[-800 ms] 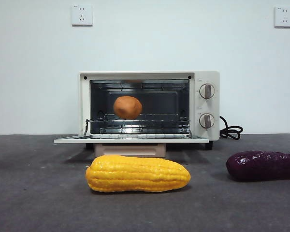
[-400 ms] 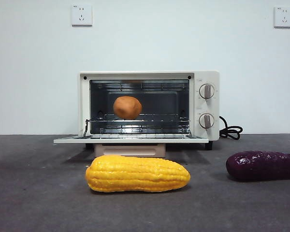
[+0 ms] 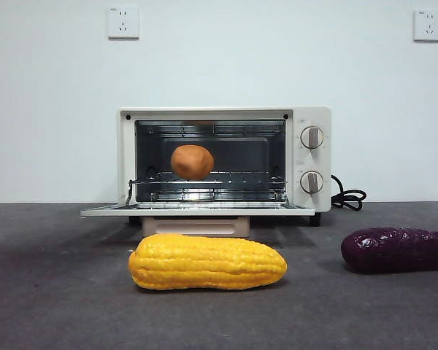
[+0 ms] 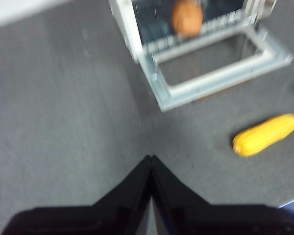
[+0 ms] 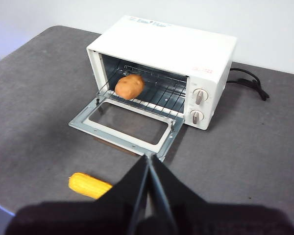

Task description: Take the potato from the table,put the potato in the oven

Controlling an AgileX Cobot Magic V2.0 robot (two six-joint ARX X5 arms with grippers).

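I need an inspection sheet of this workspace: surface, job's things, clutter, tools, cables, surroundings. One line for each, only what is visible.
Surface: the table, dark grey, matte.
Job's things: the potato lies on the wire rack inside the oven; the oven door is folded down open.
Clutter: a yellow corn cob in front of the oven; a purple sweet potato beside it.
Tools: left tool shut, empty, above the table; right tool shut, empty, facing the oven.
Cables: black cord beside the oven's knob side.
Surroundings: white wall, two sockets.
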